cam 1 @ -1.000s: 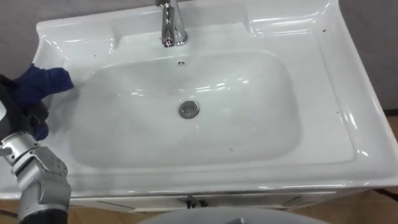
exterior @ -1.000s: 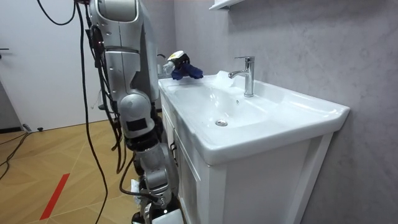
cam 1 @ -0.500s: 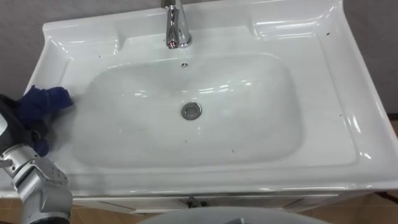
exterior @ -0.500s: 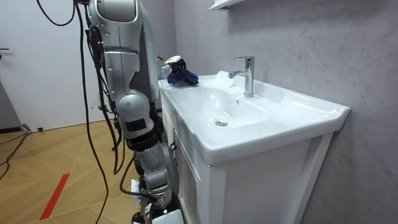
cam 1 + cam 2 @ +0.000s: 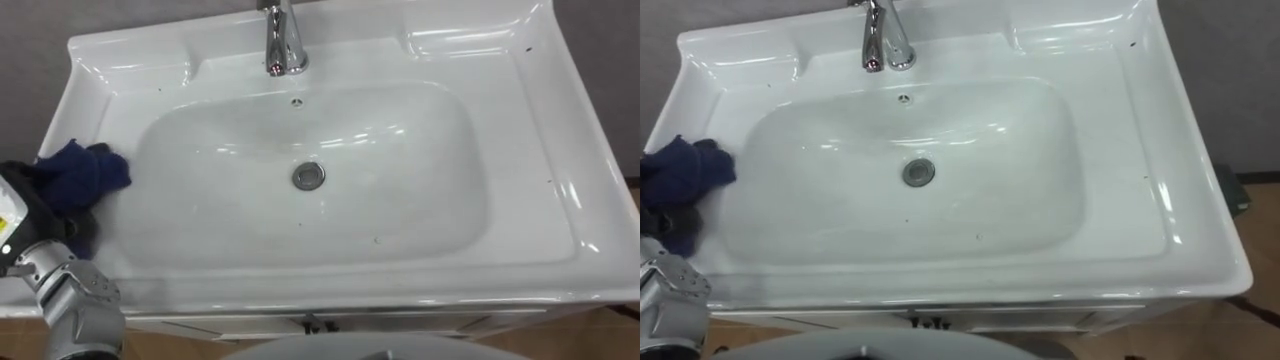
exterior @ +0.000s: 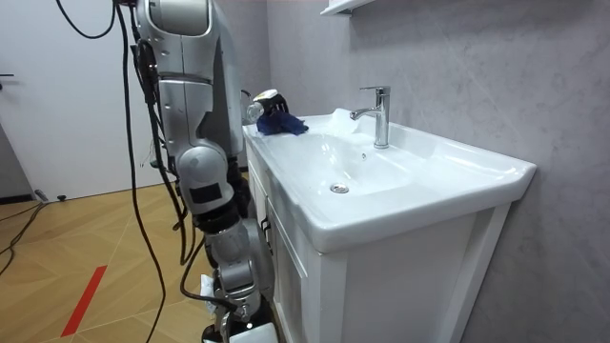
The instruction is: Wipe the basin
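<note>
At the left rim of the white basin (image 5: pixel 520 150), the robot's left hand (image 5: pixel 42 212) grips a bunched dark blue cloth (image 5: pixel 85 172). Its dark fingers are curled round the lower part of the cloth, and its silver wrist comes in from the lower left corner of the eye views. The cloth rests on the flat ledge just beside the bowl's left slope, and its upper folds reach toward the edge of the hollow without hanging into it.

The bowl is a wide, rounded rectangle with a round metal drain (image 5: pixel 308 176) near its middle. A small overflow hole (image 5: pixel 294 101) sits in the back wall above the drain. A chrome faucet (image 5: pixel 283 40) stands upright on the back ledge, centred behind the bowl and well apart from the cloth. A few tiny dark specks dot the glazed surface, on the right ledge and on the bowl's floor.

From the room view, the robot stands upright close against the front of the white cabinet (image 6: pixel 381 276) that carries the basin, at the room view's left. Its hand (image 6: pixel 263 99) and the cloth (image 6: pixel 284 124) are at the far corner of the basin top. The wooden floor (image 6: pixel 95 248) stretches behind the robot, and a grey wall backs the faucet.
</note>
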`<state>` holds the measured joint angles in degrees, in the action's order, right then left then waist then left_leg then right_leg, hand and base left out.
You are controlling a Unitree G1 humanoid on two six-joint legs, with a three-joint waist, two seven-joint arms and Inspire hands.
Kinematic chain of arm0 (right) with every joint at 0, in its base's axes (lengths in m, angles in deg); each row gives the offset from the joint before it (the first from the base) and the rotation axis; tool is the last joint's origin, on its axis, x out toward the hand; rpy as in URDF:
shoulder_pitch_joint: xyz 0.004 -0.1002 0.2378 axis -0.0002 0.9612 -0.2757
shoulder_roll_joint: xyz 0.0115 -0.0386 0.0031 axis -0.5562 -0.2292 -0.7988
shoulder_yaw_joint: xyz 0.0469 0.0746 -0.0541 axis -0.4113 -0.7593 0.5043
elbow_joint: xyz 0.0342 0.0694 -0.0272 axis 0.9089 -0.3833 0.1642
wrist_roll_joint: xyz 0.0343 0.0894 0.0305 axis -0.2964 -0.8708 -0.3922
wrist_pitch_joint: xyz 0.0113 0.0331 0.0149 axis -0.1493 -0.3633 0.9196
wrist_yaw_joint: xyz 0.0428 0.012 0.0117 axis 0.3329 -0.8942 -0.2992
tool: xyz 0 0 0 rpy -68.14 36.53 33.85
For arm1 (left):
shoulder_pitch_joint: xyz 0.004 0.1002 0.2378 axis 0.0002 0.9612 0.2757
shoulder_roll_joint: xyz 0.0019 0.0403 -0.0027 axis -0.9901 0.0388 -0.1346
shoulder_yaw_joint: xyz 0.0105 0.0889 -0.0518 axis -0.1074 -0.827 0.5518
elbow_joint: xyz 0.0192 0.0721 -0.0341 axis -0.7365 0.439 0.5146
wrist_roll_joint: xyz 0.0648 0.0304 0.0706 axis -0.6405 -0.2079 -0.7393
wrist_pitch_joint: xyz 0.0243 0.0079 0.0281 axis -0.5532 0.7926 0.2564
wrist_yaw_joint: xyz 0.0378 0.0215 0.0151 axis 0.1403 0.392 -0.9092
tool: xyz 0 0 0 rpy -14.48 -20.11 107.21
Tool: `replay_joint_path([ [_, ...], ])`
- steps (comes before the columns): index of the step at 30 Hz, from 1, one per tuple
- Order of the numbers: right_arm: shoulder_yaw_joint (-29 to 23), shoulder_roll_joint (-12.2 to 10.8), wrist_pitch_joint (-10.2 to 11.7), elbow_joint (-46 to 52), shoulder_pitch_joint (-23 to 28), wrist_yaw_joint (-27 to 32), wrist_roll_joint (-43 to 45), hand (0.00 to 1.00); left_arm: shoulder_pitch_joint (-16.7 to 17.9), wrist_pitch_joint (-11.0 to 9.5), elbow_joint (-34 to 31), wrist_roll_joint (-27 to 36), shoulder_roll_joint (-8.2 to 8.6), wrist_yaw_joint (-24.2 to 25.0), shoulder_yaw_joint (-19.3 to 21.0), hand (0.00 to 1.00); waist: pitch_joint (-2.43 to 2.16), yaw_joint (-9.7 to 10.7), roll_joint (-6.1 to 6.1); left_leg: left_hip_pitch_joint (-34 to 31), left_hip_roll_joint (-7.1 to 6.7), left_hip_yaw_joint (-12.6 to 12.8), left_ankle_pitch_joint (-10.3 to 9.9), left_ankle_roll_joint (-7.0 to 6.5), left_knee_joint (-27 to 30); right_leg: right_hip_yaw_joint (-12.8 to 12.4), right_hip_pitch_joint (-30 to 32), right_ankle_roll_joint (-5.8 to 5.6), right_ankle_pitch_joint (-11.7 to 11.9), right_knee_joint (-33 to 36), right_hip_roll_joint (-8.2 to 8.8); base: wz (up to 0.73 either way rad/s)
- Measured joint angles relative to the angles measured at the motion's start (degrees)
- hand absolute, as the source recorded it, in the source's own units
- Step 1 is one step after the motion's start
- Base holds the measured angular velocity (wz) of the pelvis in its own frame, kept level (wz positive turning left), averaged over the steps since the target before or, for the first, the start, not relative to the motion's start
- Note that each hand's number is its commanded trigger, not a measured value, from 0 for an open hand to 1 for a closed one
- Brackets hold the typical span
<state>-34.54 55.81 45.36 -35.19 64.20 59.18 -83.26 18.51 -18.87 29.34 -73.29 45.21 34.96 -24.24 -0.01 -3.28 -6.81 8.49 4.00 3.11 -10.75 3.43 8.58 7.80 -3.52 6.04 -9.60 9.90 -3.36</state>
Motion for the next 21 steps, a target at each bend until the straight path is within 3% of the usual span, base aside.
replay_joint_path([
  [5,0.00,0.00,-0.05,-0.25,0.48,-0.02,0.43,0.00,-0.01,-0.08,-5.28,0.03,-0.27,-0.49,1.74,0.00,-0.48,0.05,0.75,-0.44,0.03,0.02,0.00,0.00,0.00,0.24,0.36,0.04,0.02,0.01,0.05,0.00],
  [8,-0.03,0.02,-0.06,-0.26,1.00,0.05,0.75,0.00,-0.02,-0.08,-6.86,0.04,-1.40,-0.79,1.81,0.00,-0.42,0.06,0.94,-0.43,0.01,0.05,0.00,0.00,-0.07,0.20,0.35,0.04,0.02,-0.02,0.07,0.00],
  [12,-0.02,0.01,-0.09,-0.26,1.02,0.48,1.93,0.00,-0.06,-0.07,-8.67,0.04,-1.60,-1.38,1.81,0.00,-0.39,0.16,0.89,-0.42,-0.04,0.04,0.00,0.00,-0.18,0.20,0.34,0.03,0.02,-0.04,0.11,0.00],
  [18,-0.02,0.02,-0.10,-0.32,0.95,0.57,2.51,0.00,-0.69,-0.03,-9.80,0.00,-2.19,-2.25,1.81,0.00,-0.11,0.75,0.49,-0.32,-0.04,0.08,0.00,0.00,-0.33,0.06,0.31,0.03,0.02,-0.05,0.10,0.00],
  [21,0.01,0.02,-0.10,-0.28,0.45,0.48,2.51,0.00,-0.96,-0.03,-9.80,0.00,-2.41,-2.27,1.80,0.00,0.29,1.25,0.38,-0.42,-0.06,0.07,0.00,0.00,-0.33,-0.04,0.56,0.01,0.01,-0.07,0.10,0.00],
])
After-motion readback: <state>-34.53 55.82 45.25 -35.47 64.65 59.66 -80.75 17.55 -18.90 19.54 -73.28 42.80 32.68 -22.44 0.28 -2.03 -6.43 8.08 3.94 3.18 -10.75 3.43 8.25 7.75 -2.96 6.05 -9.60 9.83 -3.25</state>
